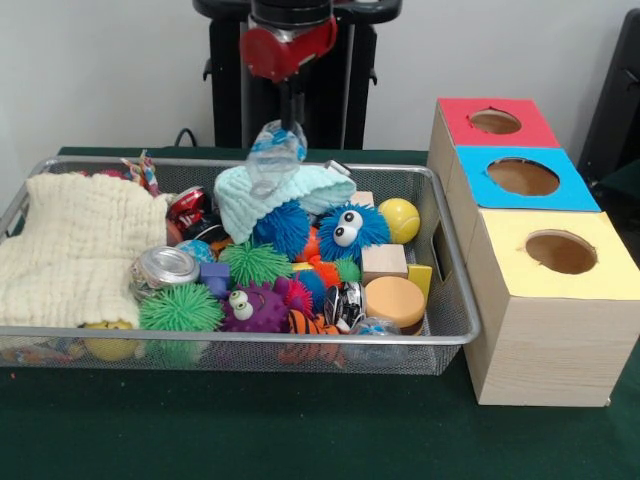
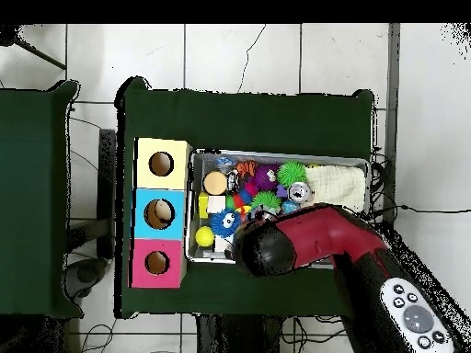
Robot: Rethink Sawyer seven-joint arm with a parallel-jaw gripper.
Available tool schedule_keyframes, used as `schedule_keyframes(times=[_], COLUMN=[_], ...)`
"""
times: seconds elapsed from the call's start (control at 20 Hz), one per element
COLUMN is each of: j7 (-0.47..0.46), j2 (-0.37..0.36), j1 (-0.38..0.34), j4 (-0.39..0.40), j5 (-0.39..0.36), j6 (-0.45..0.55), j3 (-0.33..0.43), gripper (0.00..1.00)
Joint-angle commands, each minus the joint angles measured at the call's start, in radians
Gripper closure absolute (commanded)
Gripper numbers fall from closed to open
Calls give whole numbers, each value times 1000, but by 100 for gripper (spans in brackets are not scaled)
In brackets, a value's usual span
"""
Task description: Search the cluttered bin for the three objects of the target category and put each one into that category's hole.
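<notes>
**Gripper up over a full bin, crinkly bottle in its pinch**

On the left of the silver wire mesh bin [image 1: 455,335]: a soft cream knitted cloth [image 1: 75,245], draped over the bin's left end. Just right of it, a shiny round silver tin [image 1: 165,266] and a fuzzy green spiky ball [image 1: 180,310]. Next, a purple spiky ball with googly eyes [image 1: 255,308].

In the middle, high above the toys: the red and black gripper [image 1: 278,140], fingers pinched on a crumpled clear plastic bottle with blue bits [image 1: 275,152]. Bottle lifted, hanging right over a pale mint green cloth [image 1: 280,195]. Below that, a blue furry ball with big eyes [image 1: 352,230], a plain wooden cube [image 1: 384,262], a flat round tan wooden disc [image 1: 394,299] and a small yellow ball [image 1: 400,219].

On the right, beside the bin: a wooden box with three round holes [image 1: 545,330], topped red [image 1: 497,121] at the back, blue [image 1: 523,177] in the middle, yellow [image 1: 560,252] in front. Seen from above, something pale inside the blue hole.
</notes>
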Motion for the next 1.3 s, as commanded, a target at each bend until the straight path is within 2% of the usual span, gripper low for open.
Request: schedule_keyframes(times=[0.05,0.3,0.55,0.7,1.0,1.1,1.3], j7=[312,379,456,465,513,574,799], j2=[30,47,19,14,24,22,23], j1=[114,203,301,325,384,404,468], j4=[-40,-74,-111,-137,-162,-161,-172], j5=[14,63,169,219,246,267,370], j6=[-43,-72,-27,-11,-34,-61,-74], j3=[-132,-189,-227,-248,-316,-350,-463], gripper=[100,100,100,100,100,100,100])
